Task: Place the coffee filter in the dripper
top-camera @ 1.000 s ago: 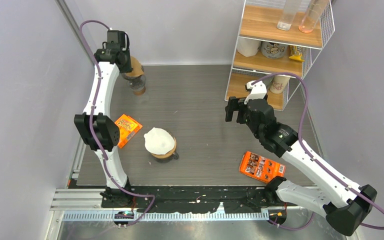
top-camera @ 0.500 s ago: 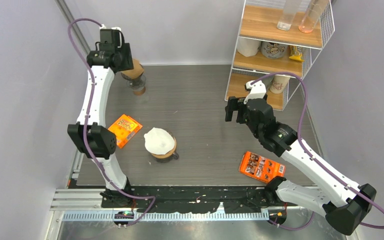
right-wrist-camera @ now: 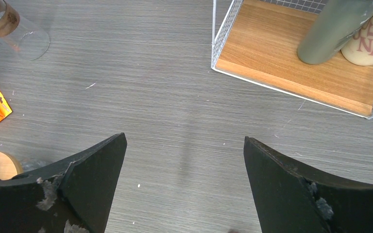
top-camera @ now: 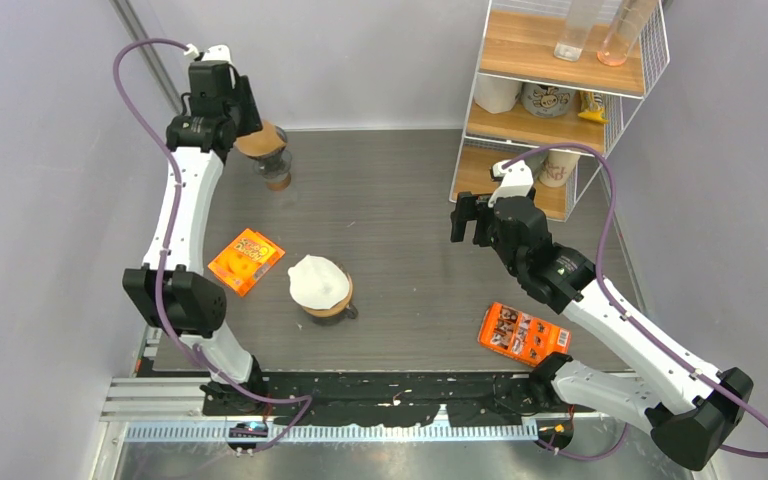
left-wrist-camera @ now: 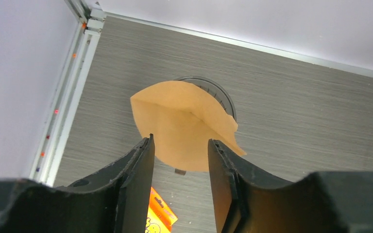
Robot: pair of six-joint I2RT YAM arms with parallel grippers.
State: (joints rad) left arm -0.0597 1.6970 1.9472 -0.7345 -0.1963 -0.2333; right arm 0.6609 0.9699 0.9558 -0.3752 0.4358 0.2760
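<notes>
A brown paper coffee filter (left-wrist-camera: 184,121) sits in the mouth of a clear glass dripper (left-wrist-camera: 220,93) at the back left of the table. Both also show in the top view, the filter (top-camera: 260,140) over the dripper (top-camera: 274,170). My left gripper (left-wrist-camera: 179,140) hovers above the filter with its jaws apart and nothing pinched between them; in the top view it (top-camera: 246,122) is at the back left corner. My right gripper (right-wrist-camera: 184,138) is open and empty over bare table, and in the top view it (top-camera: 470,222) is near the shelf's foot.
A second dripper with a white filter (top-camera: 318,284) stands mid-table. Orange packets lie at left (top-camera: 246,258) and front right (top-camera: 524,333). A wire and wood shelf (top-camera: 560,100) with cups stands at the back right. Walls close in the left and back.
My left arm has lifted and drawn back toward the far left corner, away from the brown filter, which stays on the glass dripper. The right arm has not moved.
</notes>
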